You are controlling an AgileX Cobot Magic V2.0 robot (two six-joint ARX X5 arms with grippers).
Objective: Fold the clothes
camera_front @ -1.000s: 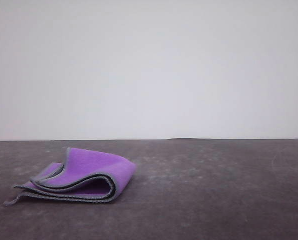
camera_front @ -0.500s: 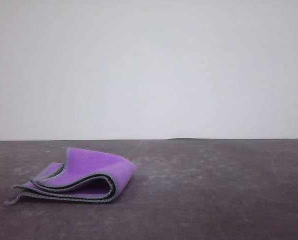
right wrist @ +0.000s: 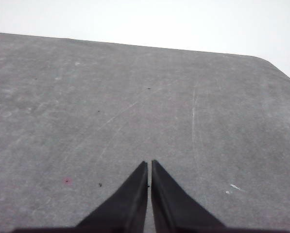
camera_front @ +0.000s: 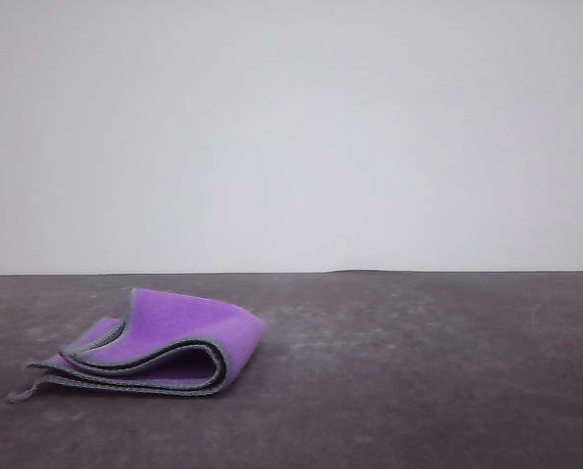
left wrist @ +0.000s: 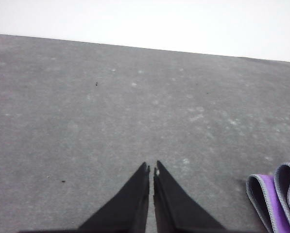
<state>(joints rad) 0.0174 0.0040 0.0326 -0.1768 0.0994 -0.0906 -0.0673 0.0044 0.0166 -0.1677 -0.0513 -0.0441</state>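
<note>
On the table (camera_front: 418, 371) the cloth (camera_front: 164, 342) lies folded, purple out, its long axis running across me, rounded fold to its right, loose edges left. My left end effector (left wrist: 151, 168) and right end effector (right wrist: 149, 165) are pressed together, holding nothing. The springy top layer may uncurl if I brush it

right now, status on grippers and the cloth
Left gripper shut, empty. Right gripper shut, empty. Cloth folded on table, purple out, loosely curled. Nothing in the way.
</note>
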